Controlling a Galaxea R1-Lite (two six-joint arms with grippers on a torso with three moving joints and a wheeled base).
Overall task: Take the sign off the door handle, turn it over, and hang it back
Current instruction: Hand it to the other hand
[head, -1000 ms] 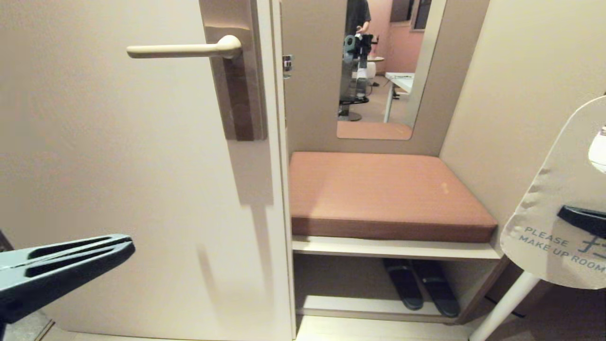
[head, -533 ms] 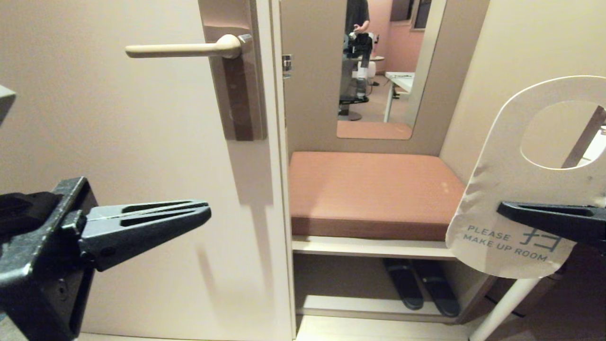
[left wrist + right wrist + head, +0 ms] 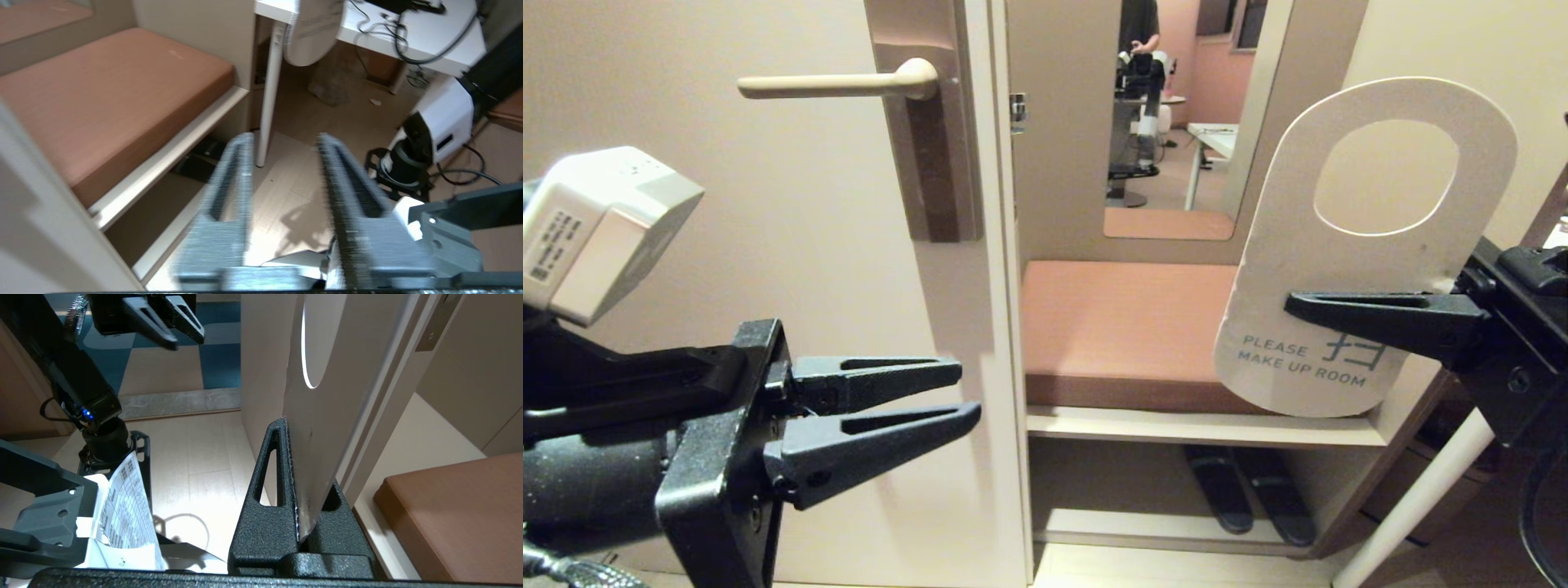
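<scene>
At right of frame, the right pincer [image 3: 1294, 304] clamps the sign [image 3: 1347, 269], white face showing; the left pincer [image 3: 968, 392], lower left, stands narrowly parted below the bare door handle [image 3: 837, 83].

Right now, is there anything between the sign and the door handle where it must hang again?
Nothing visible blocks that path. The sign, clamped in the right gripper, is held up right of the door edge; the door handle is bare. The left gripper, jaws open, sits lower, below the handle.
</scene>
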